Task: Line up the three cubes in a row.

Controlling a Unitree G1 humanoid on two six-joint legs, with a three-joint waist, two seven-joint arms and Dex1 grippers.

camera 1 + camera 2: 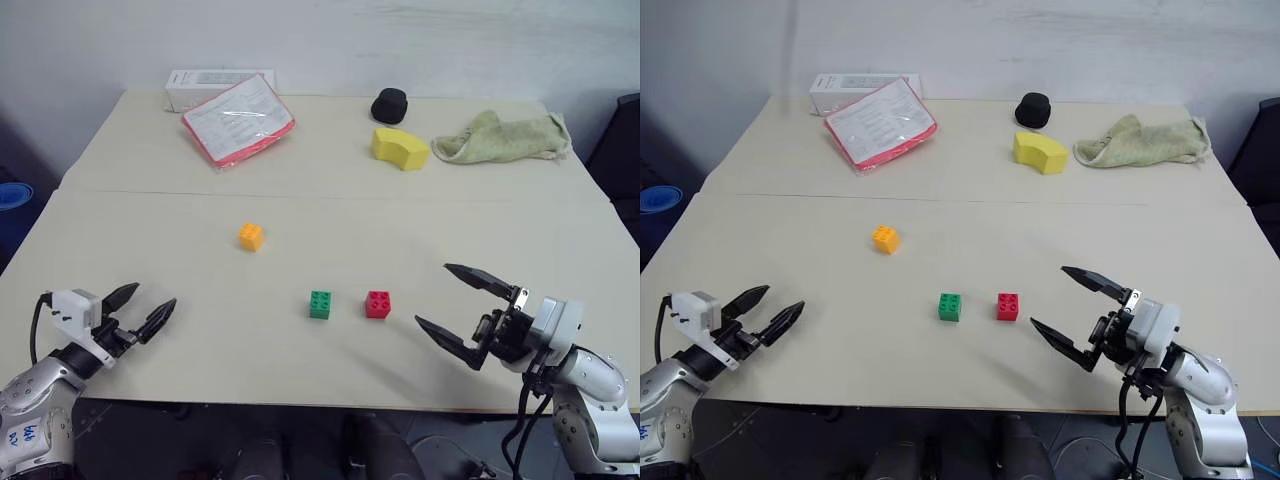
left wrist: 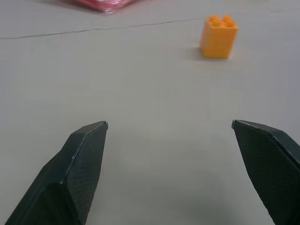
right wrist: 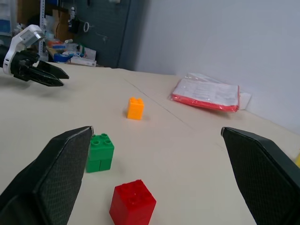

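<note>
Left gripper [image 1: 146, 305]: I see its black fingers spread apart, nothing between them, arm low at the near-left edge of the pale wooden counter [image 1: 150, 230], pointing roughly level across the top. Right gripper [image 1: 456, 301]: fingers wide apart, empty, forearm coming in from the near-right corner, tips aimed inward toward the middle of the counter and tilted slightly up.

Small red studded plastic brick [image 1: 378, 304] sits just ahead of the right gripper, near but not touching. Small green studded plastic brick [image 1: 320, 304] is beside it on the left, a small gap between them, the two roughly level with each other. Small orange-yellow studded plastic brick [image 1: 251, 236] stands further back and left, apart from the pair, out of line with them. In my left wrist view it's ahead of the open fingers, well clear.

Far side of the counter: large yellow curved wedge block [image 1: 400, 148], black rounded object [image 1: 389, 105] just behind it, crumpled pale green cloth [image 1: 502, 136] to the right, red-edged plastic sleeve of papers [image 1: 238, 120] leaning over a white box [image 1: 190, 88] at back left.
</note>
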